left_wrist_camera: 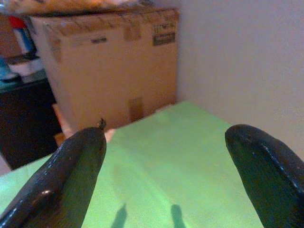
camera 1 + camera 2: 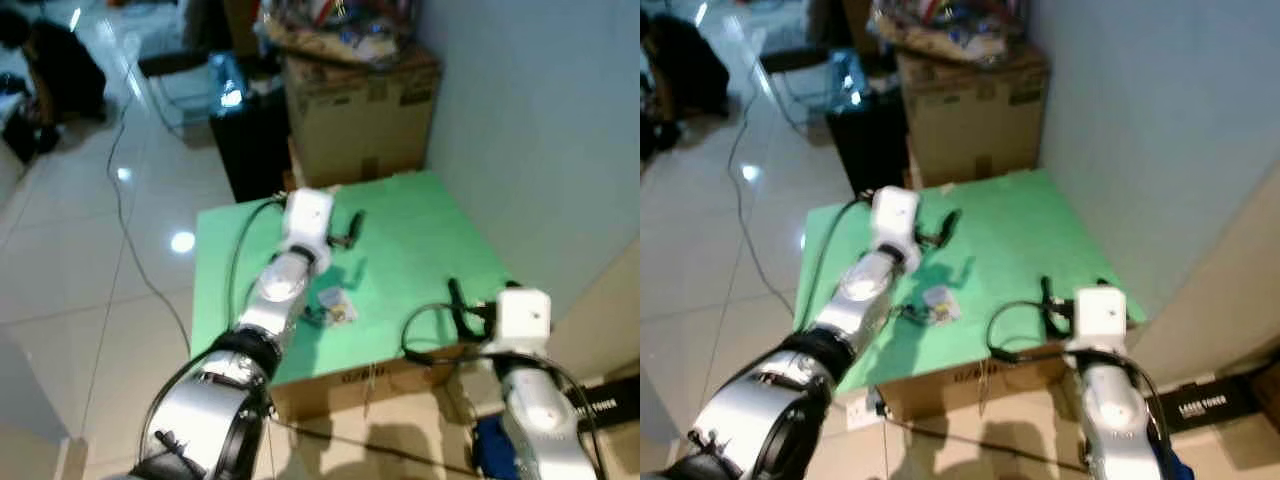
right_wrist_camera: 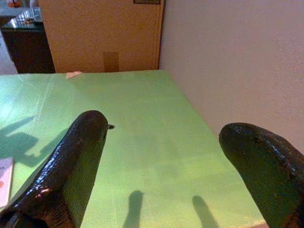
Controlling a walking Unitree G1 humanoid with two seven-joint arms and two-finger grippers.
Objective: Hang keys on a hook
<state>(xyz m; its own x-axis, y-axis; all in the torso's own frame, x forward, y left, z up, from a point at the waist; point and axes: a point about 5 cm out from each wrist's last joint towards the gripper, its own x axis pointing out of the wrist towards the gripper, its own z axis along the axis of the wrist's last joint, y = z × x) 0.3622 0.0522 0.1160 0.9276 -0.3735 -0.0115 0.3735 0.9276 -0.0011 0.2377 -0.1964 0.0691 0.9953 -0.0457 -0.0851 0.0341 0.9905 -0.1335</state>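
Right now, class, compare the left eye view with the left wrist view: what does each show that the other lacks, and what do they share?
Left eye view alone: the keys lying on the green table beside the left arm, the right gripper over the table's near right part, the tiled floor and a person far left. Left wrist view alone: a close look at the left gripper, fingers apart, holding nothing. Both share the green table, the cardboard box behind it and the white wall.

Both eye views look steeply down from the head onto the green table (image 2: 420, 250). Each wrist view skims low across it toward the cardboard box (image 1: 109, 61) at 12 o'clock.
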